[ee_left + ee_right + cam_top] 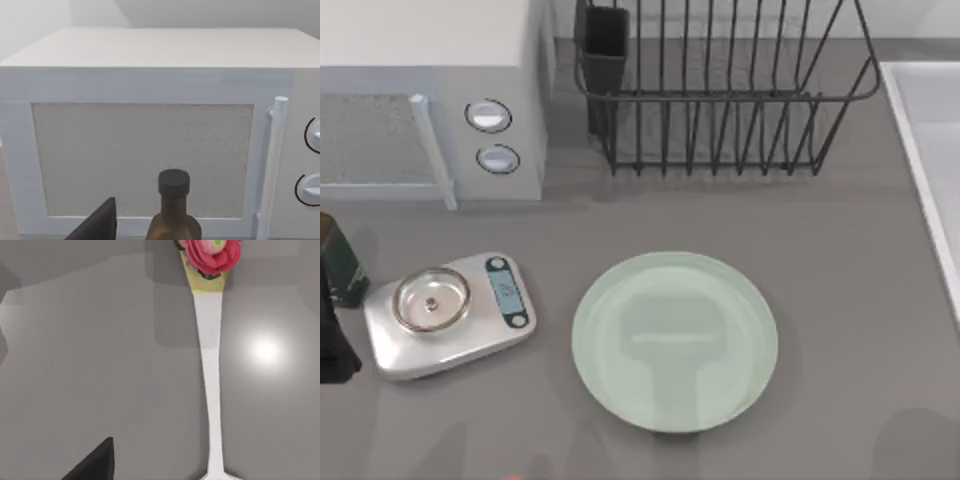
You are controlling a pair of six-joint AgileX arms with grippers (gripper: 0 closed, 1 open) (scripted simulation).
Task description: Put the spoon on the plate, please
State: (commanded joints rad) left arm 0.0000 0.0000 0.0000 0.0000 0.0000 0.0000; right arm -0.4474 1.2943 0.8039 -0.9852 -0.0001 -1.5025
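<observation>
Grey table (840, 250): plate (675, 340) bare; spoon (210, 365) bowl cut off.

Light was uneven across the slightly glossy grey tabletop (860, 300). The glossy pale mint-green round plate (675, 341) mirrored a faint dark shape. Beside the thin white spoon handle (210, 390) sat a round white glare spot. Soft shadows trailed the black wire dish rack (720, 90).
</observation>
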